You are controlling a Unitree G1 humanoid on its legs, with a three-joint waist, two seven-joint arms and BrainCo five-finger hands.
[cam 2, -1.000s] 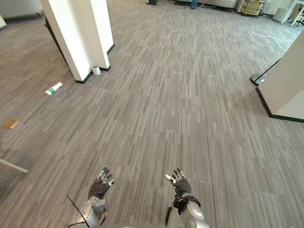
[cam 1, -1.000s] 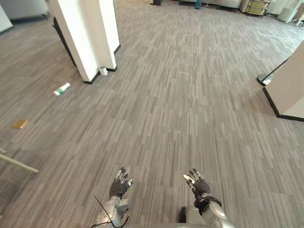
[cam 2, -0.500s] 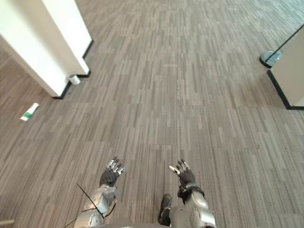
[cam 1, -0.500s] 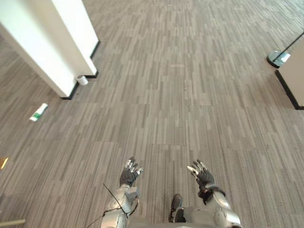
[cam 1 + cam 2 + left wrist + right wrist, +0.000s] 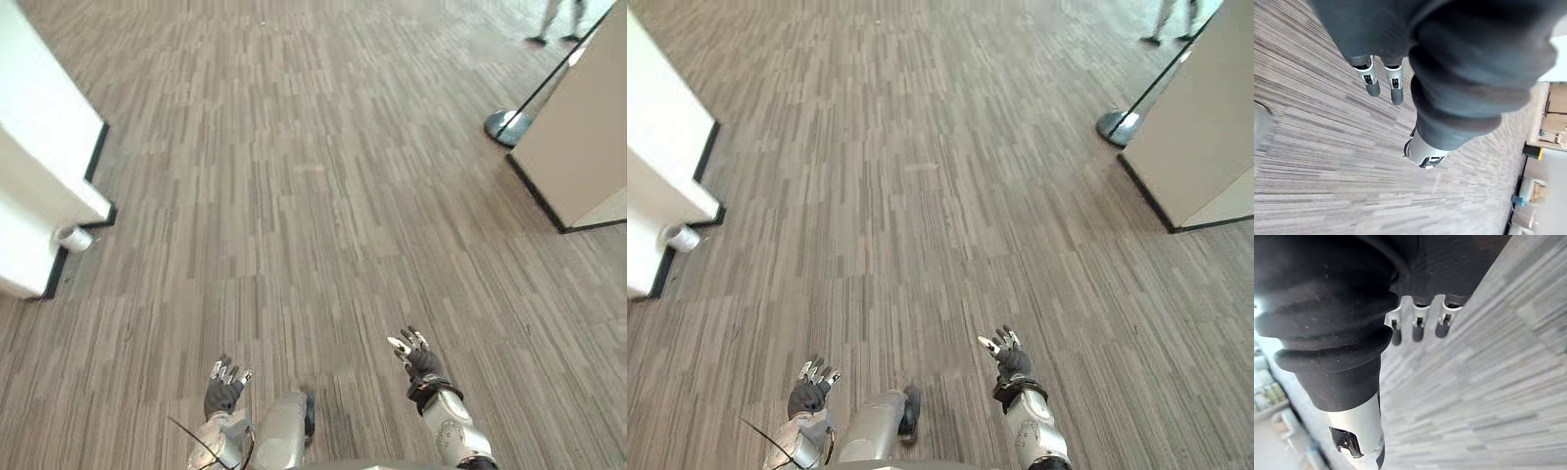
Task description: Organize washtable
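Person's legs top eye views; left robot hand, right robot hand spread.

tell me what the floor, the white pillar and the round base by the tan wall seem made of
Floor: matte grey-brown narrow strips, likely vinyl plank or carpet tile; the look leaves it open. Pillar: smooth white painted surface, probably plaster or board, with a black skirting strip. Round base: probably metal, since it shows a bright glint.
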